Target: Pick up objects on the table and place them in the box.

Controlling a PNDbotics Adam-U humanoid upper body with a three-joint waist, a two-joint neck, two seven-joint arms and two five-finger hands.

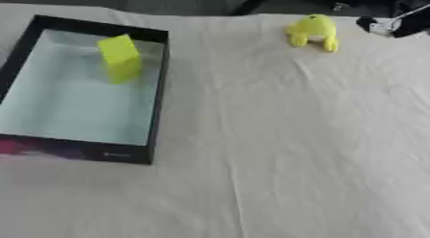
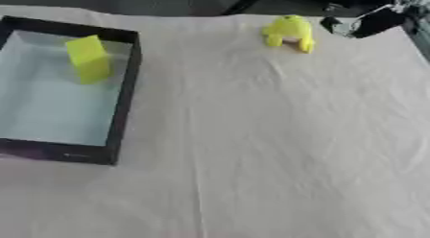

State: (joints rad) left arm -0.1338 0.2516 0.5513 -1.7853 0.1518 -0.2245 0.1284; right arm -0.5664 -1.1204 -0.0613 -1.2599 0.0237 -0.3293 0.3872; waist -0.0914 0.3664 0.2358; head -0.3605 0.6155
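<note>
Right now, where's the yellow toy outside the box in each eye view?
Left eye view: the yellow toy sits at upper right, on the white cloth near the table's far edge.
Right eye view: same toy, top, right of centre.
Shared landmark: the black box at left, holding a yellow block.

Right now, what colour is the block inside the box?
Yellow. The block shows best in the left eye view.

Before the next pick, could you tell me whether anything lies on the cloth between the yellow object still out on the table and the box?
Nothing visible does. The yellow object sits at the far right, the box at the left, with only bare white cloth between them. A yellow block already lies inside the box.
</note>
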